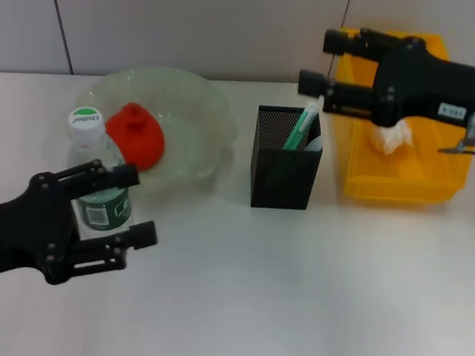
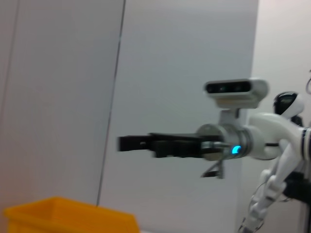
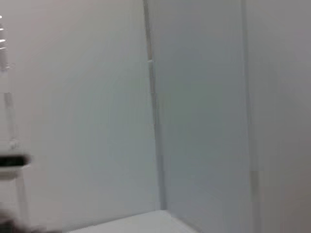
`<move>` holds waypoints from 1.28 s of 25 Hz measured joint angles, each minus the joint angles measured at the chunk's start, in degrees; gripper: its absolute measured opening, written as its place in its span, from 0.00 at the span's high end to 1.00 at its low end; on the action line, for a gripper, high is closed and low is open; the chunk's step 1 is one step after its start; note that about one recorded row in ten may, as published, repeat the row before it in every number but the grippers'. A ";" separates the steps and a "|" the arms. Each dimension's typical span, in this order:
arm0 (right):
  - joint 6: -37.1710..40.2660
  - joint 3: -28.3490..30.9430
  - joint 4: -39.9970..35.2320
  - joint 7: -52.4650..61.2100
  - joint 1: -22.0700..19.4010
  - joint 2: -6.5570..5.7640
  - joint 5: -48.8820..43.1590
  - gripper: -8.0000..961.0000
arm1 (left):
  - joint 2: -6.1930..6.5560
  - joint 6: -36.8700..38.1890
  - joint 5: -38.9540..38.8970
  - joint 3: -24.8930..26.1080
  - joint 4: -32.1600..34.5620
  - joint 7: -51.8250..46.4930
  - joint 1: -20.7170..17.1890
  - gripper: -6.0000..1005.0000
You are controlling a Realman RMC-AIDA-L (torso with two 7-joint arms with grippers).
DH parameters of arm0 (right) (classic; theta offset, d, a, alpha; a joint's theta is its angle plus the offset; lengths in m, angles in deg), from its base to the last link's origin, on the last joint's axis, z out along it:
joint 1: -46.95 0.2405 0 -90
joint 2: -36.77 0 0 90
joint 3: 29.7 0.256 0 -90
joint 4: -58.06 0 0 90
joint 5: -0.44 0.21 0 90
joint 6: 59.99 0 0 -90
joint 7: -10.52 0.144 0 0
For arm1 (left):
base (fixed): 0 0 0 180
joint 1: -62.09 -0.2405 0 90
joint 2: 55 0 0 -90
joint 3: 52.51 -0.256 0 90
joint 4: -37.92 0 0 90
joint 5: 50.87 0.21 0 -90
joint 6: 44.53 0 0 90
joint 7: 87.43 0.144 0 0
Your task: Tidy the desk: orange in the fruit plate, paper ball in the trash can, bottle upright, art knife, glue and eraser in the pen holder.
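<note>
White desk (image 1: pixel 293 301) | left claw (image 1: pixel 138 206) spread in front of upright bottle (image 1: pixel 95 173) | right claw (image 1: pixel 316 63) spread, empty

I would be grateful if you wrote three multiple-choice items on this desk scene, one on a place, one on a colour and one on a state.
1. Where does the orange lie?
A. In the fruit plate
B. In the trash can
C. In the pen holder

2. What colour is the trash can?
A. Blue
B. Yellow
C. Grey

3. How does the bottle stand?
A. On its side
B. Upside down
C. Upright, cap on top

Answers:
1 A: the orange sits inside the fruit plate, behind the bottle.
2 B: the trash can is yellow, with the paper ball in it, below the right gripper.
3 C: the bottle stands upright, its white cap up, behind the open fingers of the left gripper.
The pen holder is a black mesh box beside the plate.
</note>
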 joint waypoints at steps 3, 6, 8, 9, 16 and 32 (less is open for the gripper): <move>4.92 0.00 -1.60 -3.82 -0.14 -0.26 -0.50 0.20 | 0.31 0.42 2.66 3.33 0.04 -1.05 0.18 0.19; 9.30 0.01 -2.01 -5.56 -0.26 -0.31 -2.01 0.20 | 1.10 0.71 3.65 5.42 0.25 -2.33 0.15 0.19; 11.54 -0.20 -2.03 -5.60 -0.18 -0.32 -3.41 0.20 | 2.13 1.02 3.94 5.93 0.34 -3.32 0.09 0.19; 12.70 -0.37 -2.04 -5.62 -0.04 -0.32 -4.37 0.20 | 2.45 1.19 4.06 5.94 0.37 -3.61 0.09 0.19; 16.13 -2.88 -2.62 -5.81 0.58 0.33 -10.02 0.20 | 4.18 2.76 5.95 5.99 0.75 -4.34 0.20 0.19; 15.43 -5.83 -6.50 -7.39 0.58 0.47 -11.65 0.20 | 5.09 4.34 11.20 6.15 3.40 -4.51 0.35 0.19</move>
